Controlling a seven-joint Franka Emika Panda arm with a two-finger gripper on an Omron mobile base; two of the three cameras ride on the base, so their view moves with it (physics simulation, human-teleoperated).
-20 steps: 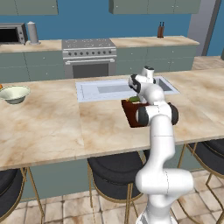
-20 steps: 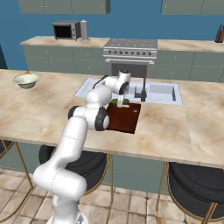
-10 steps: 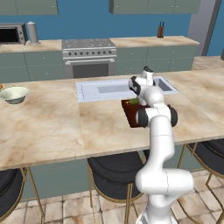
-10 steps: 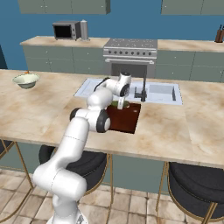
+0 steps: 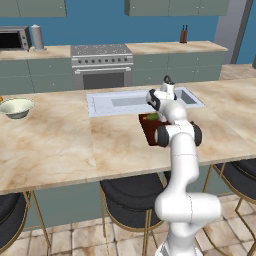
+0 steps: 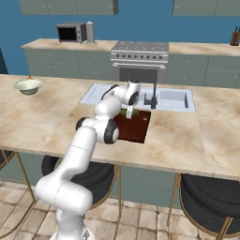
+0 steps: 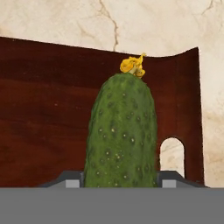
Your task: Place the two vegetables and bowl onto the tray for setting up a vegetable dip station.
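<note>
Green cucumber (image 7: 120, 131) sits clamped between my pincer (image 7: 119, 181) tips, pointing away from the hand, directly over the tray (image 7: 48, 109) near its slot. From the base I see the bowl (image 5: 16, 107) well apart, at the counter's (image 5: 60, 145) far left end.
</note>
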